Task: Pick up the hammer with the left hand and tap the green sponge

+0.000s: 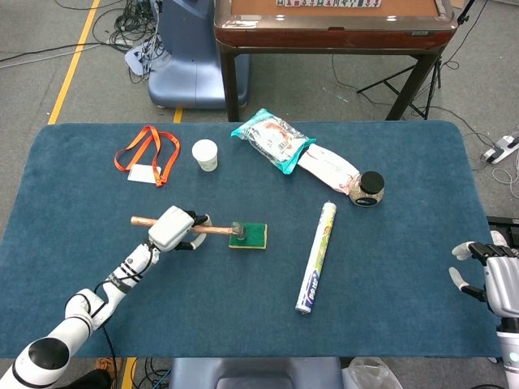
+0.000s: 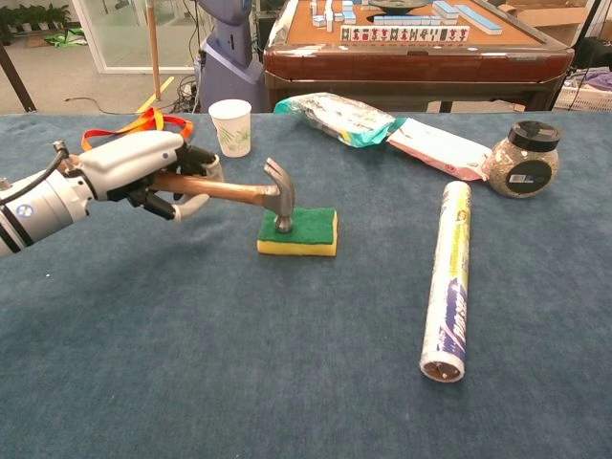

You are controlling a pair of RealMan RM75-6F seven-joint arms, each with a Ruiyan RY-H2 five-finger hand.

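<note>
Hammer (image 2: pixel 229 190) lies nearly level above the blue table (image 1: pixel 389 275), its wooden handle gripped in the left hand (image 2: pixel 143 170), whose fingers wrap the shaft from above and below. Its steel head points down and its striking face touches the top of the green sponge (image 2: pixel 304 228) near the sponge's left end. The sponge, green on top with a yellow layer beneath, sits flat on the cloth a little left of the table's centre. In the head view the left hand (image 1: pixel 172 228) is at nine o'clock from the sponge (image 1: pixel 252 235), and the handle's butt sticks out past the hand toward the left.

From the sponge, a white paper cup (image 2: pixel 230 126) stands upright at about eleven o'clock, and an orange lanyard (image 1: pixel 147 151) with a card lies beyond it at ten o'clock. A rolled tube (image 2: pixel 447 277) of wrap lies at three o'clock, well apart from the sponge. At one o'clock a crinkled snack bag (image 2: pixel 335 117) touches a white pouch (image 2: pixel 435 148), and a black-lidded jar (image 2: pixel 521 158) lies next to the pouch's end.

Right hand (image 1: pixel 491 279) hangs off the table's right edge, holding nothing, its fingers apart and loosely curved.
</note>
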